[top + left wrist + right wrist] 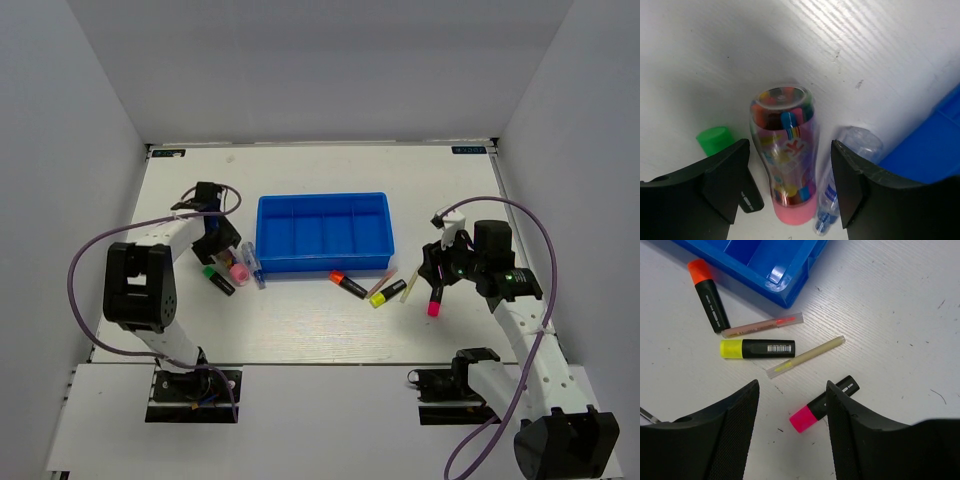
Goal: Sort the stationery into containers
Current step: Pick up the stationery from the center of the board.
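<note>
The left gripper [790, 167] is down at the table [740, 50] with its 2 fingers [727, 175] spread apart, grasping nothing. The pink tube [785, 152] lies flat between them, lengthwise, its pink cap toward the wrist and its clear end pointing away. A gap shows on each side, so neither finger touches it. Just outside the left finger lies the green marker [715, 140], its black body running under that finger. The clear tube [857, 142] lies against the right finger's inner edge, partly hidden by it. Past that finger is the wall of the tray [930, 150].

The right gripper [791, 400] hangs above the table, its fingers wide apart too, and it holds nothing. The pink marker [817, 407] lies on the table between them, nearer the right finger, which covers part of its black body. Its pink end points toward the wrist. Ahead of the fingertips lies 1 pale stick [805, 357]. Beyond it is the yellow marker [757, 348], then a 2nd stick [762, 325] with an orange tip. The orange marker [710, 295] lies farthest out to the left, near the tray corner.
</note>
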